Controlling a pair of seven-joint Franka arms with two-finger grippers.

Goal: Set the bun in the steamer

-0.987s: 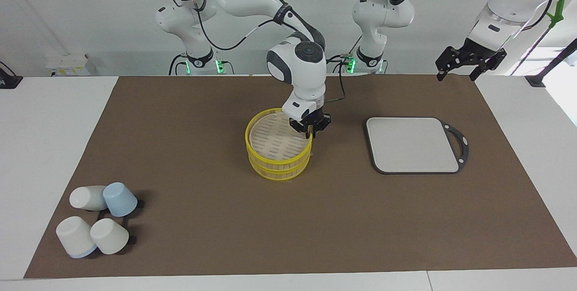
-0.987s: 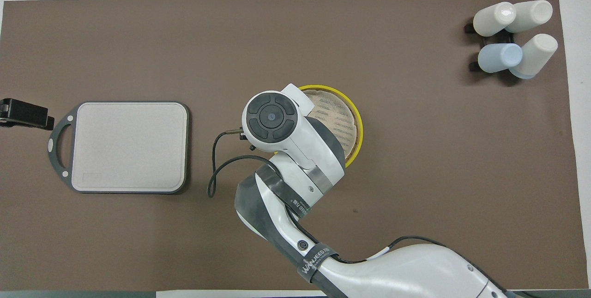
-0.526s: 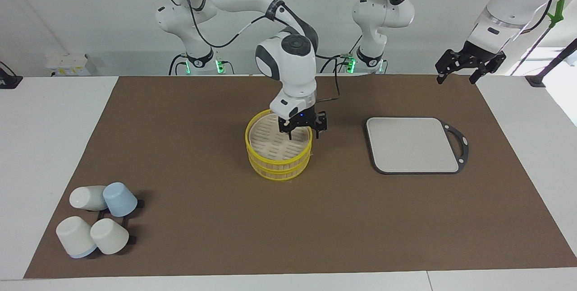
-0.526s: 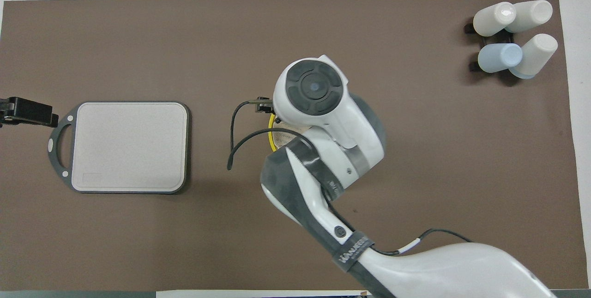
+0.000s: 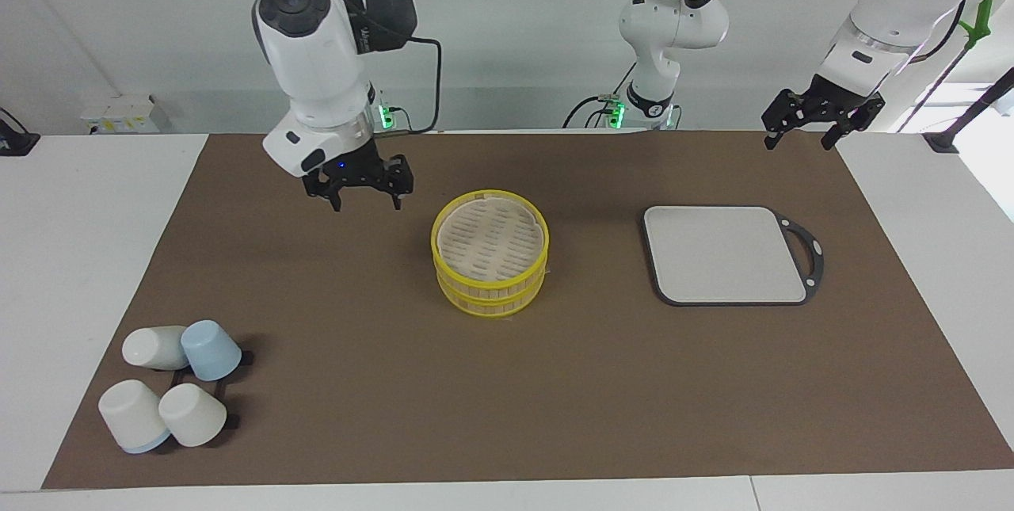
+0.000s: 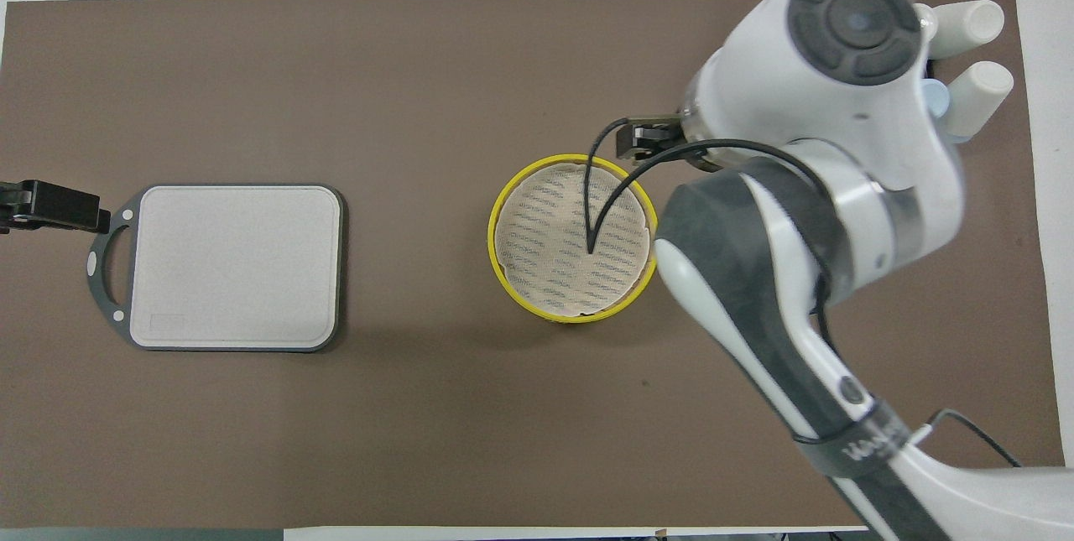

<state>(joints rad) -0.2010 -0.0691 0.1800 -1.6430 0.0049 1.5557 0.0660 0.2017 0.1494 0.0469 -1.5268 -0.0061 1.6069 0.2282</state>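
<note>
You get bright, even overhead light, soft short shadows under the steamer [image 5: 489, 253] and cups [image 5: 170, 384], a washed-out window glow at one edge, sharp focus in both views except for the motion-blurred right arm in the overhead one.

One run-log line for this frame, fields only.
steamer: no lid, mid-mat | bun: not visible | right gripper: open, empty, raised over mat beside steamer | left gripper: open, waiting above mat edge near board
</note>
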